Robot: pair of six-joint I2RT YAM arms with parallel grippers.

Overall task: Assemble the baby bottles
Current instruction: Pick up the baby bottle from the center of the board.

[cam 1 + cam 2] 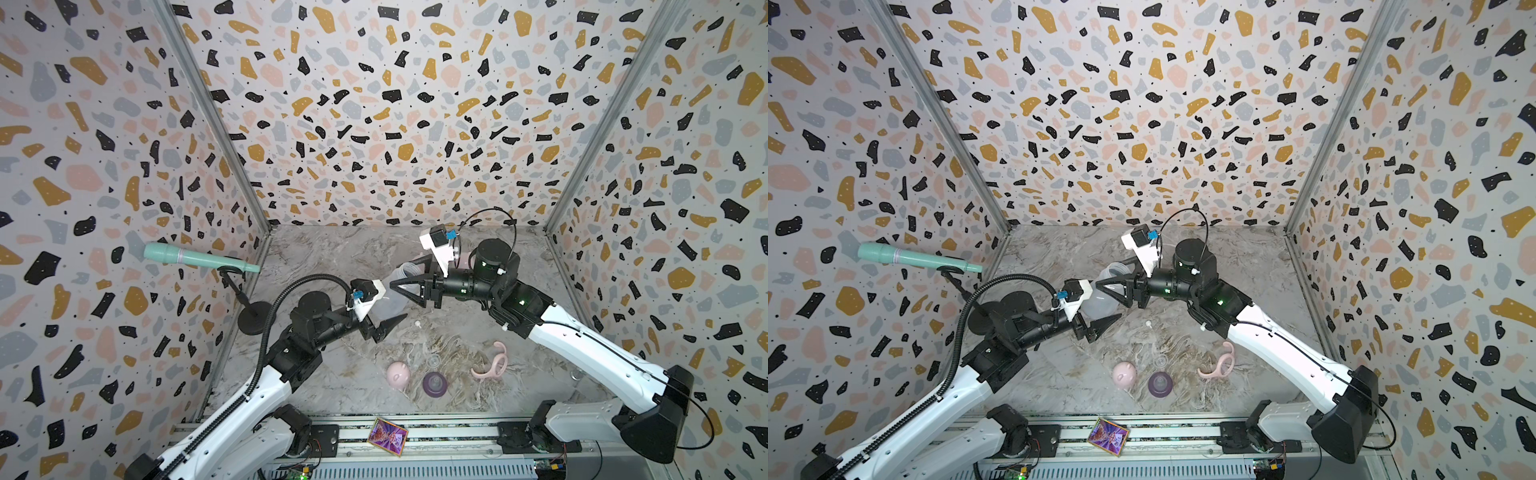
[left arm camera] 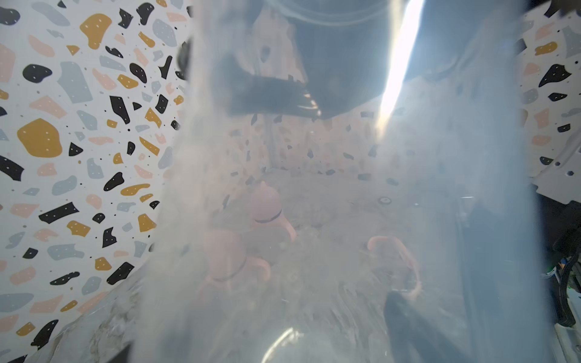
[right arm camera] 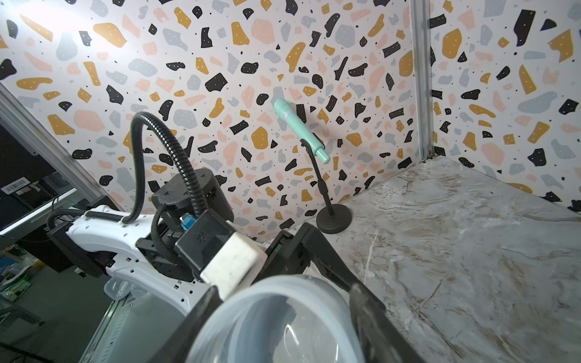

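Right now the right gripper [image 1: 397,275] has its jaws closed part-way on the clear bottle [image 3: 276,320]. The right wrist view shows a dark finger pressed against each side of the open neck. The bottle is held off the tabletop [image 1: 332,374], above its middle and toward the back edge.

The left gripper [image 1: 390,328] sits just beside the bottle's lower end. In the left wrist view its jaws look well apart with the bottle's lower end between them, and the hazy bottle wall fills most of that view.

The loose parts lie in a row near the front edge: the pink dome cap [image 1: 398,374], then the purple teat ring [image 1: 434,383], then the pink two-handled collar [image 1: 492,361] toward the right. None of them touch each other.

The step in hand looks like passing the bare bottle from the right gripper to the left, so this assembly is at its start. The next move probably falls to the left arm, which would close its jaws on the bottle's lower end. Meanwhile the right jaws would need to keep the bottle from turning, since smooth clear plastic may slip.
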